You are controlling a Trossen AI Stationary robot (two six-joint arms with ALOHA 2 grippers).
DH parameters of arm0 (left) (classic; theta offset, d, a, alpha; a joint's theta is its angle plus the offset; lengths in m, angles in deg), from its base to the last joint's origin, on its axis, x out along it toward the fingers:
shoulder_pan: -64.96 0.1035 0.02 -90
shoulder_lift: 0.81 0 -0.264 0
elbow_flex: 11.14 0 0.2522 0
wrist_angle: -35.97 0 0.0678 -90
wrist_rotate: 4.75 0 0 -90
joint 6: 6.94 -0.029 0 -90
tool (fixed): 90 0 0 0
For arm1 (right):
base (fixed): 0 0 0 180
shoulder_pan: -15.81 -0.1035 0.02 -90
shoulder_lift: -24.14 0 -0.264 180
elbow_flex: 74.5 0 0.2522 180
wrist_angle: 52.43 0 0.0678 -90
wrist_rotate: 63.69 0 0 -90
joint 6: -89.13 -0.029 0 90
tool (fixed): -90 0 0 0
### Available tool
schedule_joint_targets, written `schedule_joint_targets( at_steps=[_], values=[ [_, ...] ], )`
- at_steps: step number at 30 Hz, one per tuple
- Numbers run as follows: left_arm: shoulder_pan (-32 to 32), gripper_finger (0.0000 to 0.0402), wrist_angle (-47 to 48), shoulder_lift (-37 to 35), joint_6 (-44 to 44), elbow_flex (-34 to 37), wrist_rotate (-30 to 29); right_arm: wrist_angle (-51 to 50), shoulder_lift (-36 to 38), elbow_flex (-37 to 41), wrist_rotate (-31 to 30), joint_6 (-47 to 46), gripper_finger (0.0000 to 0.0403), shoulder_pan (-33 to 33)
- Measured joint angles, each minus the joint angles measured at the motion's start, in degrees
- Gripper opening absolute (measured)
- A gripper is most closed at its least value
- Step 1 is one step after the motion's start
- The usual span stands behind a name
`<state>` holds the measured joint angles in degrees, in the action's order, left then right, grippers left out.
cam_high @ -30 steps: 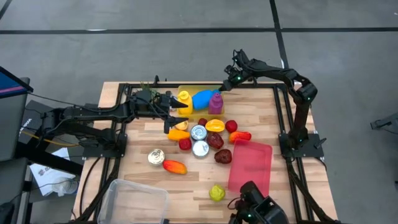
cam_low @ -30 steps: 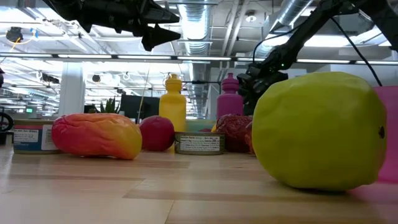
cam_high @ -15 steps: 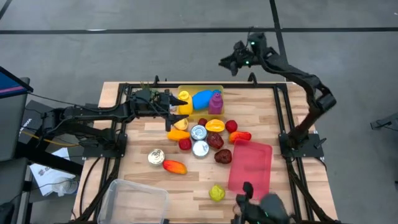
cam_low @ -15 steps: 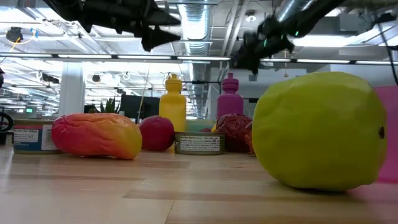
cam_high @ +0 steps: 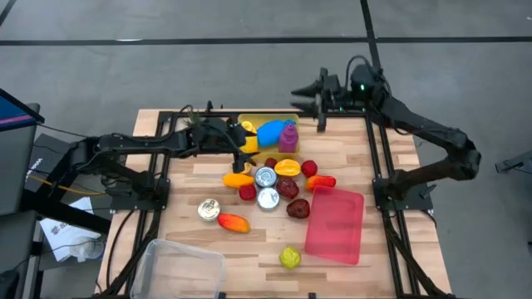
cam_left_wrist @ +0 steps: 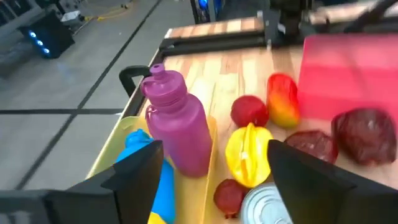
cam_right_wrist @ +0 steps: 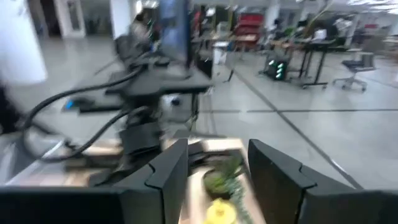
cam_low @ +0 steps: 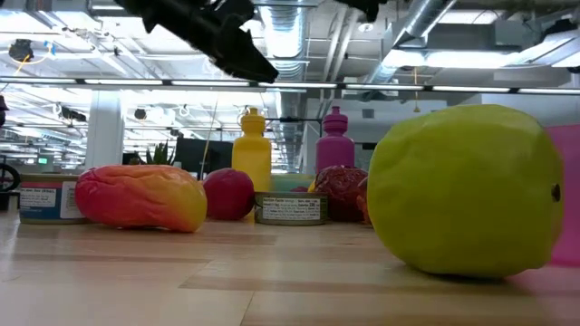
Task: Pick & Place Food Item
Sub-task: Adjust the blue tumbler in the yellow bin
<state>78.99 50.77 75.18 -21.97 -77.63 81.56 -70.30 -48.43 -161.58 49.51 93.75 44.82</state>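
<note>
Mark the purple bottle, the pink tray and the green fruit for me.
purple bottle (cam_left_wrist: 180, 127), left wrist view, middle of its body
pink tray (cam_high: 336, 223), high view, bare centre of its surface
green fruit (cam_low: 464, 188), low view, middle of its rounded front

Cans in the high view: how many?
3. Two touch mid-table, one behind the other, among the fruit. The third sits apart toward the left arm's side, by the orange-red fruit. Others could be hidden under the left arm.
</note>
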Motion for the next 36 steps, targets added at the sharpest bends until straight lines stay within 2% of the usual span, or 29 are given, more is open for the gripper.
schedule_joint_targets(
  at_steps=[6, 10, 17, 21, 26, 36],
  values=[
    [-2.09, 0.0342, 3.32, 6.06, -8.09, -5.77, -10.08, -13.87, 4.73, 0.01, -12.33, 2.22, 0.0159, -11.03],
    [-1.97, 0.0367, 5.31, 10.95, -9.23, -8.53, -14.65, -20.33, 7.43, 0.02, -24.54, 2.45, 0.0159, -20.75],
    [-1.65, 0.0367, 5.67, 20.05, -10.05, -11.42, -19.35, -24.22, 8.84, 0.02, -48.34, 1.63, 0.0159, -39.25],
    [-1.35, 0.0363, 5.66, 24.38, -10.06, -14.36, -19.93, -26.38, 8.87, 0.02, -57.67, -0.01, 0.0159, -46.41],
    [0.44, 0.0362, 6.12, 29.21, -10.03, -17.85, -20.47, -28.78, 8.83, 0.02, -63.45, -3.31, 0.0159, -51.00],
    [2.16, 0.0362, 5.84, 32.50, -9.97, -19.06, -19.75, -31.82, 7.96, 0.04, -63.80, -6.79, 0.0159, -53.04]
  ],
)
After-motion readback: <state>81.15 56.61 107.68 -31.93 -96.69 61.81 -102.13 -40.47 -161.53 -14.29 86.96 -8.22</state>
